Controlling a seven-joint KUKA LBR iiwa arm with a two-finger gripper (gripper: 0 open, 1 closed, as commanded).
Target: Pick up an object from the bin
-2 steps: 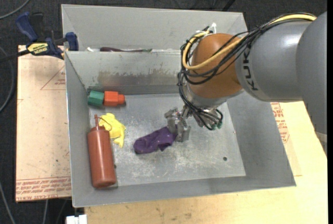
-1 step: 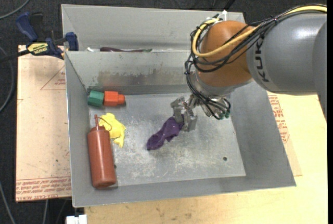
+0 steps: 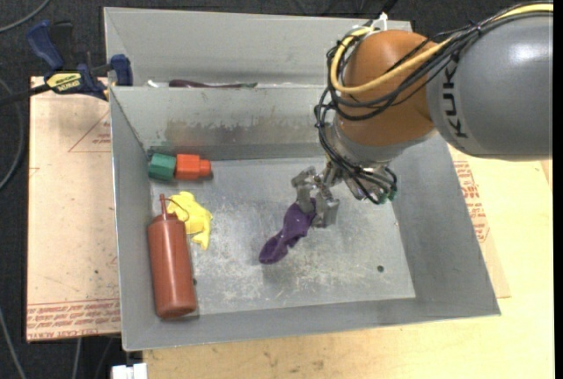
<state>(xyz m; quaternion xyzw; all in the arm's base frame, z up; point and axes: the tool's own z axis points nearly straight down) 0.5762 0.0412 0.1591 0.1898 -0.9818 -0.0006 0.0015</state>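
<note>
Camera view: gripper (image 3: 315, 207) low over the middle of the grey bin (image 3: 264, 307), fingers spread apart, one on each side of the upper end of a limp purple thing (image 3: 283, 238) that lies slanting on the bin floor. Well apart at the left wall: red bottle (image 3: 171, 267) lying lengthwise, crumpled yellow thing (image 3: 194, 218) touching its neck, green-and-orange block (image 3: 179, 165) near the back corner.
</note>
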